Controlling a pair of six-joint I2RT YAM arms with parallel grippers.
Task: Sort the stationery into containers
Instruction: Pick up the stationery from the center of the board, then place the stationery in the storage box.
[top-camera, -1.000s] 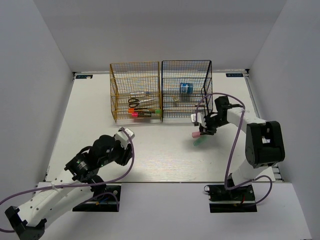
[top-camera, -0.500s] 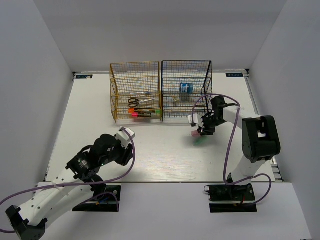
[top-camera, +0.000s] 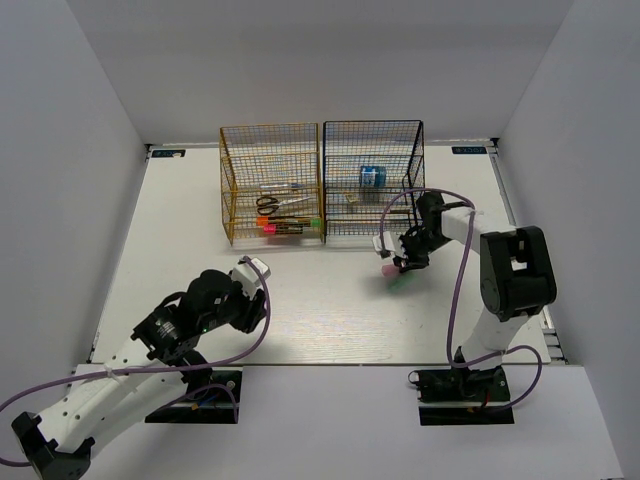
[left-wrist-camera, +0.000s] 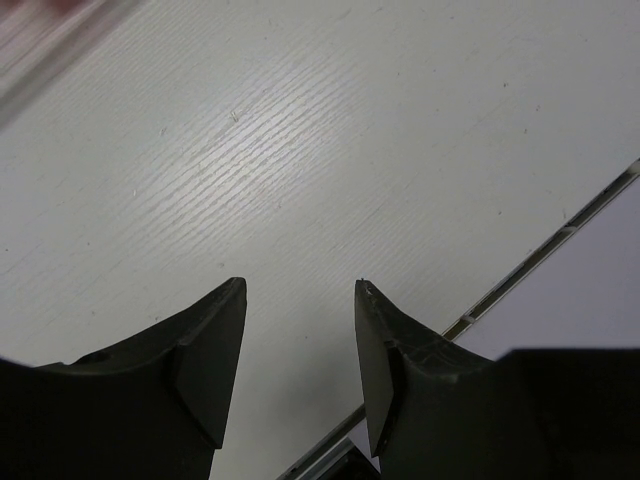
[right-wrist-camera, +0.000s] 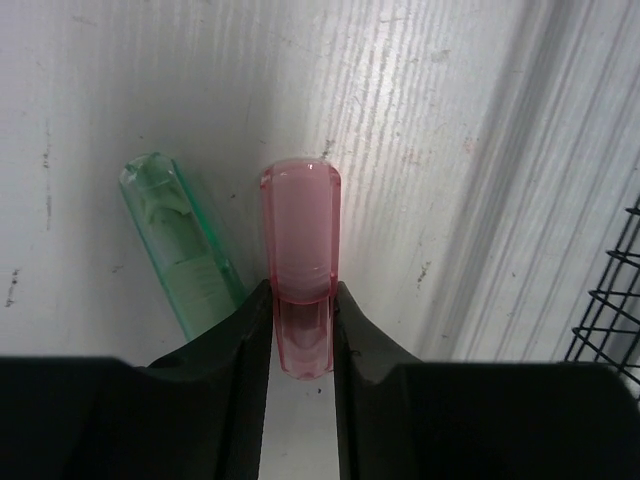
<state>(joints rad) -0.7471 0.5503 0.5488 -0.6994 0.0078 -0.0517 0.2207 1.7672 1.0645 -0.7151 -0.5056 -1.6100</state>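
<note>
Two wire racks stand side by side at the far part of the table (top-camera: 330, 320), touching each other. The yellow-orange rack (top-camera: 270, 127) on the left holds the black-handled scissors (top-camera: 267, 203) on a middle shelf. The markers (top-camera: 275, 228), with pink and orange ends, lie on the shelf below. The black rack (top-camera: 372, 124) on the right holds the blue roll (top-camera: 372, 176) and, one shelf lower, the beige cube (top-camera: 353, 200).

In front of the racks the white table surface is open down to the near edge (left-wrist-camera: 540, 255), and white walls close the left, right and far sides.

The right gripper (right-wrist-camera: 300, 310) is just before the black rack, low over the table. Its fingers are narrowed onto the pink piece (right-wrist-camera: 300, 220) and press it from both sides. The mint piece (right-wrist-camera: 180, 250) lies on the table just beside it, to its left in the wrist view.

The left gripper (left-wrist-camera: 300, 290) is near the front left of the table, spread apart and holding nothing.
</note>
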